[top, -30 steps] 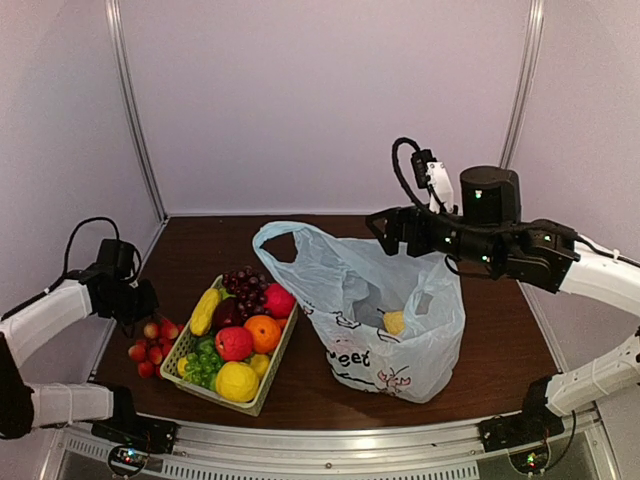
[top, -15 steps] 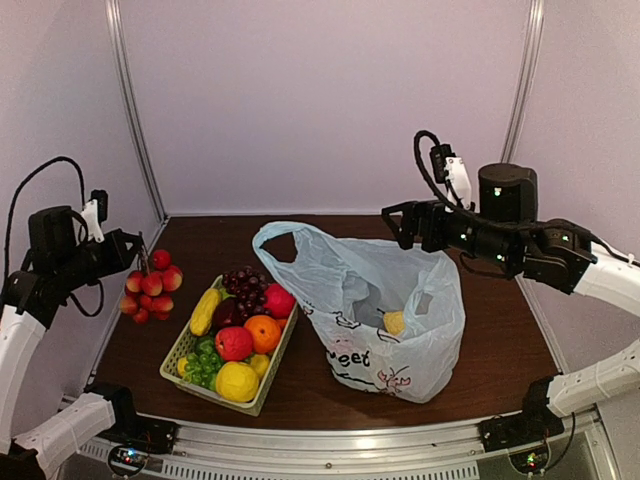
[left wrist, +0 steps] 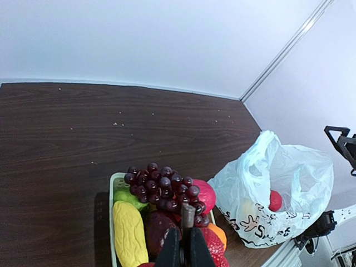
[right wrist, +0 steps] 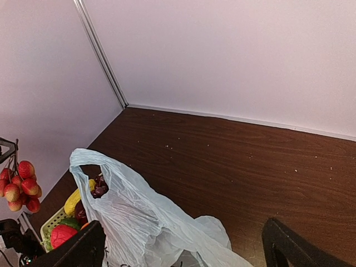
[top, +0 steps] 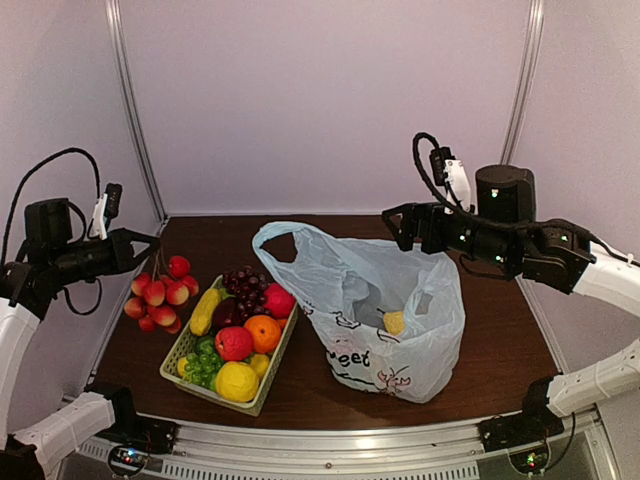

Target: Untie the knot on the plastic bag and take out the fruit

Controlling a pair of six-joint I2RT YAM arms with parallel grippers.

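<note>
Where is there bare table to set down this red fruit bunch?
Widest bare table lies along the back wall, behind the basket and plastic bag. Another free patch is right of the bag. Crowded: the narrow gap between basket and bag; the basket itself is full.

Pale lilac walls (top: 320,100) with silvery corner rails (top: 137,110) around a dark brown wood-grain tabletop (top: 500,340).

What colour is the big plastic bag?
Pale blue; the thin plastic bag shows clearest in top view.

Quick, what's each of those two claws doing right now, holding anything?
Left gripper: closed, holding the red fruit bunch by its stem.
Right gripper: open, empty, above the plastic bag.
</note>
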